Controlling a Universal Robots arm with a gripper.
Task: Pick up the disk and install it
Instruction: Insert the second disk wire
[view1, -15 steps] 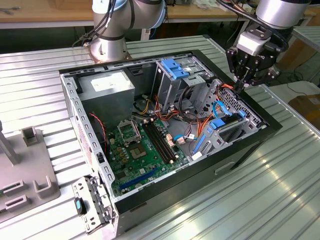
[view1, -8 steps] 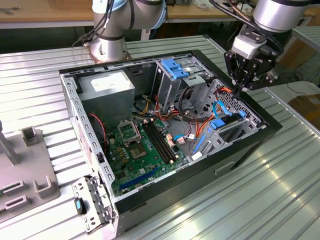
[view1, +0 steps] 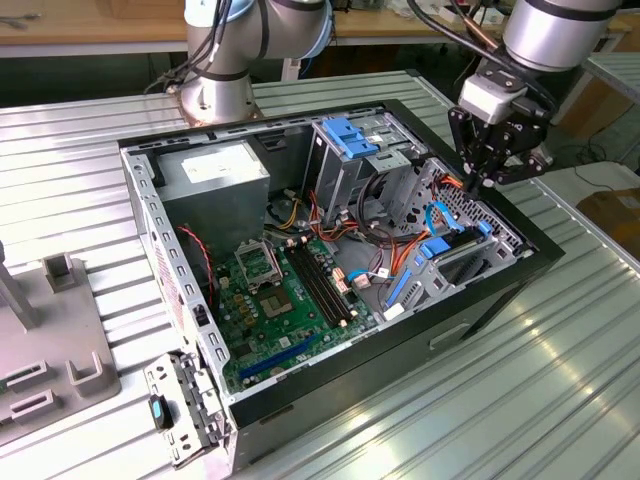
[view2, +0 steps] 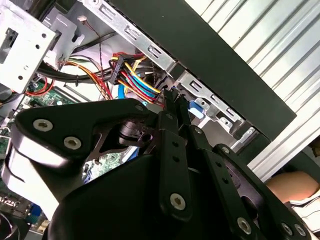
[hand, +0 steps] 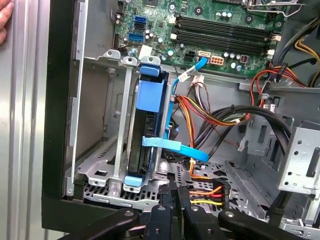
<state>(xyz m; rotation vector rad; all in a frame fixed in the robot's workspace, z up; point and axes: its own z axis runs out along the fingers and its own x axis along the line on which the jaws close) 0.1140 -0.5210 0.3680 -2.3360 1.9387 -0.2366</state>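
Gripper (hand: 176, 210), nearest the lens in both wrist views: black fingers pressed together, holding nothing, poised above the drive cage (view1: 470, 225) at the exterior view's right of the open case (view1: 500, 290). Left to right in the exterior view: power supply (view1: 215, 175), motherboard (view1: 290, 290), cage. Disk (hand: 147, 130) (blue rails) stands on edge, seated in the cage slot.

**Count of things on the bench**

One open computer case (view1: 500, 290), one motherboard (view1: 290, 300), one grey power supply box (view1: 215, 180), one disk (hand: 147, 125) in its bay, one gripper (view1: 487, 180), and four memory slots (view1: 322, 285).
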